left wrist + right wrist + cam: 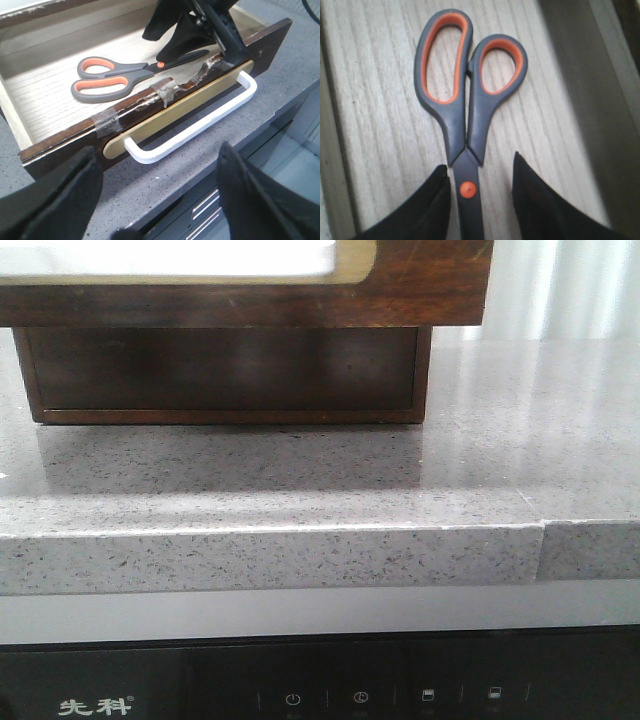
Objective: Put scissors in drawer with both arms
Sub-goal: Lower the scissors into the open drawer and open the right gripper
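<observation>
Grey scissors (465, 125), orange-lined loops; pale wood-grain drawer (45, 95) floor.

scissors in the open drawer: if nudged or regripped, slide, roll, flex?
The scissors lie flat on the drawer floor, so rolling looks unlikely; they would probably slide on the smooth wood. The closed blades at the orange pivot look rigid, though a lift by one loop might let them swing open. The right gripper straddles the blades, open.
</observation>
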Tool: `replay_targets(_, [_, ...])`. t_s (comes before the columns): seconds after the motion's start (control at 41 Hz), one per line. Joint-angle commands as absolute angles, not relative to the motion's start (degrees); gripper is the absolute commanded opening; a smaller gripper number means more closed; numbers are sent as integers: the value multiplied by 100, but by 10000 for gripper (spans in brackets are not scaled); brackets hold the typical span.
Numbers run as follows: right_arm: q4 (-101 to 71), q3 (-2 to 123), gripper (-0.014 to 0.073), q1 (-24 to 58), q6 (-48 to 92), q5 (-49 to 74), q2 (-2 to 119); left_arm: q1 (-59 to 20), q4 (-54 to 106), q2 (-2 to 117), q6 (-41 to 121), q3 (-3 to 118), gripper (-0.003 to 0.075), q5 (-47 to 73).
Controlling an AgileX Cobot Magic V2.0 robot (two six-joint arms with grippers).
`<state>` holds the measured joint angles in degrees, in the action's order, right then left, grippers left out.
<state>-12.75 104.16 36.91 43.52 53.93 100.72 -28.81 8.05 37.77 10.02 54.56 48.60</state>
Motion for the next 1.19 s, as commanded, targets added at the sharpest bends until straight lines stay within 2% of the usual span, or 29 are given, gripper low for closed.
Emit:
replay_targets(0.0, [-1361, 10571, 328, 3659, 4118, 5172, 9543, -2923, 879, 3791, 951, 5667, 472, 4370])
replay_targets(0.244, [-1216, 10571, 328, 3659, 3118, 5717, 8759, -2923, 879, 3791, 951, 5667, 472, 4370])
replay_targets(0.487, [-183, 10330, 328, 3659, 760, 6424, 7705, -2923, 879, 3791, 951, 5667, 472, 4370])
replay_targets(1.169, [0, 6208, 328, 3659, 156, 5355, 3929, -2923, 879, 3791, 951, 5667, 472, 4370])
